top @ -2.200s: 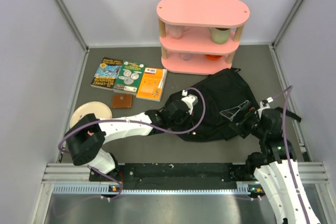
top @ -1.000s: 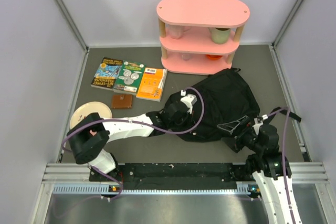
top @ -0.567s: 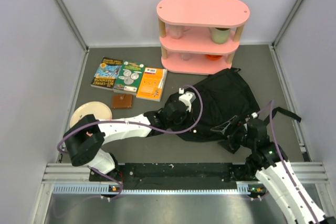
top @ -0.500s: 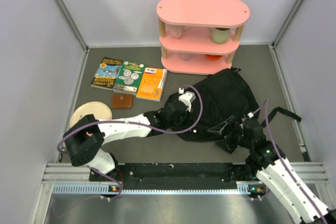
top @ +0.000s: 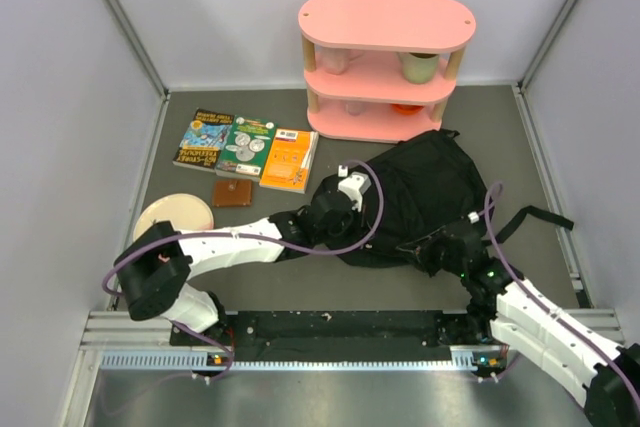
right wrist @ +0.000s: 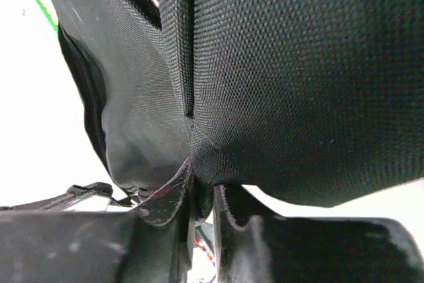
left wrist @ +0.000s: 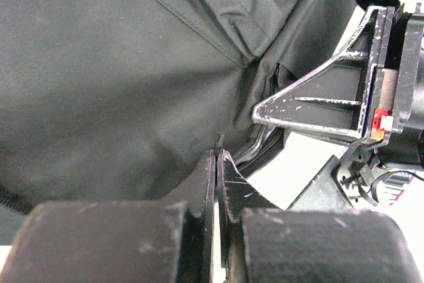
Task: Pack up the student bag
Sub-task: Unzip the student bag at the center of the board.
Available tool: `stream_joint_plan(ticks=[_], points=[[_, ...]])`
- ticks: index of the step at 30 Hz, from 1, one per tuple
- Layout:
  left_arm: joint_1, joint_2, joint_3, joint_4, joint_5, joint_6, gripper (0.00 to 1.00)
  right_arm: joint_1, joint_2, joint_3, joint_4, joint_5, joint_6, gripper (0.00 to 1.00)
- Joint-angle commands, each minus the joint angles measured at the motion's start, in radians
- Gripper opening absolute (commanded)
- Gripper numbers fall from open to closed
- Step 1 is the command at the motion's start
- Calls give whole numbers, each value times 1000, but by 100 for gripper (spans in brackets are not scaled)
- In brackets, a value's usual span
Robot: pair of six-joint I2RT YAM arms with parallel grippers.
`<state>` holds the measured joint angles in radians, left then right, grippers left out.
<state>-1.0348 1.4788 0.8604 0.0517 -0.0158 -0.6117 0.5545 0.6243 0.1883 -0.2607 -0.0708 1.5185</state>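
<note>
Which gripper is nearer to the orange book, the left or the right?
Left. The left gripper grips the student bag a little to the right of the orange book. The right gripper grips the bag's near edge, farther right.

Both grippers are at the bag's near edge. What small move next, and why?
Probably lift the right gripper a little to pull the bag open: it and the left gripper both look pinched shut on its fabric, and the books lie unpacked beside it.
</note>
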Motion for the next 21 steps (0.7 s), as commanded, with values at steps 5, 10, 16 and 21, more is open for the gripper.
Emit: stream_joint_plan(ticks=[5,10,16,21], points=[[-1,-124,-76,13,-21,15,0,5,-106,53,-64,207,-80,0],[-1,-185,-133,-45,-93,43,0,-57,-205,30,-175,243,-144,0],[-1,-239,-184,-139,-213,33,0,-178,-238,13,-224,171,-280,0],[-1,-256,-190,-142,-196,50,0,-226,-210,86,-291,163,-421,0]])
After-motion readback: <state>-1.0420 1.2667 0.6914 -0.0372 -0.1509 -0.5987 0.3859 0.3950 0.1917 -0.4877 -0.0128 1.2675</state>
